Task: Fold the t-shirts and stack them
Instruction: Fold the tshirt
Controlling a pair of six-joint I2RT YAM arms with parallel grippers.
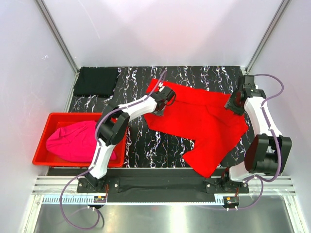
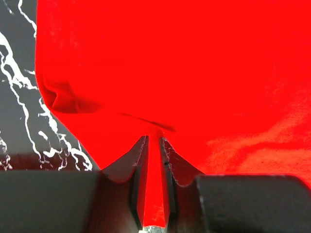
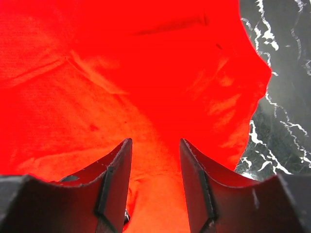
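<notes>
My left pincer (image 2: pixel 153 141) is over the red t-shirt (image 1: pixel 204 121) at its far-left edge. My right pincer (image 3: pixel 155 141) stands with jaws apart over its right edge. The shirt stretches far-left to near-right.

Left arm (image 1: pixel 130 109): rises from its base to a sharply bent elbow, and the forearm reaches forward and to the right. The wrist is tipped downward.

Left hand (image 2: pixel 154 141): fingers drawn close together, with the red t-shirt (image 2: pixel 194 73) showing in the narrow gap between the inner faces.

Right arm (image 1: pixel 263 121): folded above its base, with the forearm running away from the near side. The wrist is turned inward toward the left arm.

Right hand (image 3: pixel 155 141): fingers stand clearly apart and point down at the red t-shirt, which shows in the gap between them.

The two hands are well apart.
</notes>
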